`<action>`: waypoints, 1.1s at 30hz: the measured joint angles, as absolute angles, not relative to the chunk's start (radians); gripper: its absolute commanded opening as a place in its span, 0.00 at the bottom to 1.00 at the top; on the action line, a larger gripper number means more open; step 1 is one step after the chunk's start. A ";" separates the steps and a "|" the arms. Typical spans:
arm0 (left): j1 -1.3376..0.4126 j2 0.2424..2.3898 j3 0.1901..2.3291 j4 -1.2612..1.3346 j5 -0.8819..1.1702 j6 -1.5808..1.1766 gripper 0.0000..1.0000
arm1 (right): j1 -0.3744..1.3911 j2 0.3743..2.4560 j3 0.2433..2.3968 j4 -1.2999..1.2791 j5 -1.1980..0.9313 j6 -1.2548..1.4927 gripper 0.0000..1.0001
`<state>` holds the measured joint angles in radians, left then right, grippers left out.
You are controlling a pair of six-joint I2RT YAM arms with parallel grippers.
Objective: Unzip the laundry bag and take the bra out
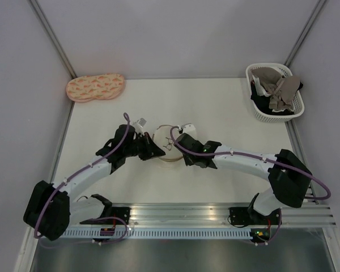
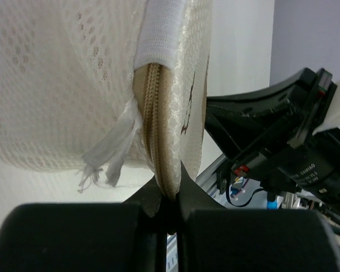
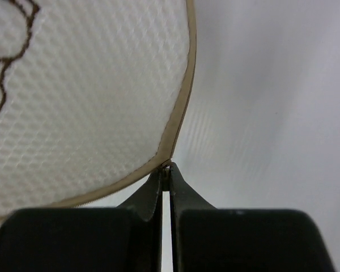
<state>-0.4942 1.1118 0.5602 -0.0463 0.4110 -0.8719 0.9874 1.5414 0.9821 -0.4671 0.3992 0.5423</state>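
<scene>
The round cream-white laundry bag [image 1: 166, 148] sits mid-table between my two grippers. My left gripper [image 1: 153, 151] is shut on the bag's edge. In the left wrist view its fingertips [image 2: 170, 191] pinch the tan zipper rim [image 2: 156, 136], with mesh fabric [image 2: 62, 85] above. My right gripper [image 1: 181, 148] is at the bag's right side. In the right wrist view it [image 3: 166, 171] is shut on the tan rim [image 3: 178, 122], below the mesh face [image 3: 85, 96] with its dark drawing. The zipper looks closed. The bra is hidden.
A pink-orange patterned pouch [image 1: 95, 87] lies at the far left. A white basket [image 1: 273, 93] with beige and black clothes stands at the far right. The metal rail [image 1: 181, 218] runs along the near edge. My right arm [image 2: 283, 141] shows close by in the left wrist view.
</scene>
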 measured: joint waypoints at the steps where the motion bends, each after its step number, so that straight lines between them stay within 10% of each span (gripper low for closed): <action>1: -0.493 1.148 0.589 -0.043 0.442 -0.840 0.02 | 0.965 1.541 0.985 -0.465 0.403 0.535 0.00; 6: -0.487 1.352 0.783 -0.031 0.587 -0.665 0.03 | 0.891 1.549 1.011 -0.464 0.430 0.487 0.00; 9: -0.483 1.493 0.923 -0.041 0.656 -0.566 0.46 | 0.878 1.547 1.012 -0.464 0.447 0.464 0.00; 11: -0.482 1.564 0.994 -0.055 0.662 -0.537 0.97 | 0.874 1.538 1.011 -0.462 0.445 0.456 0.01; 19: -0.479 1.581 0.987 -0.110 0.394 -0.595 1.00 | 0.873 1.434 0.968 -0.416 0.372 0.439 0.01; 33: -0.486 0.916 0.471 -0.143 0.297 -1.063 1.00 | 0.873 1.414 0.881 -0.057 -0.273 0.436 0.01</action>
<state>-0.4862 0.9161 0.4706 -0.1429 0.2974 -1.0634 0.8730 1.4136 0.8814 -0.0574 -0.2733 0.4362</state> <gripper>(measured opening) 0.993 0.021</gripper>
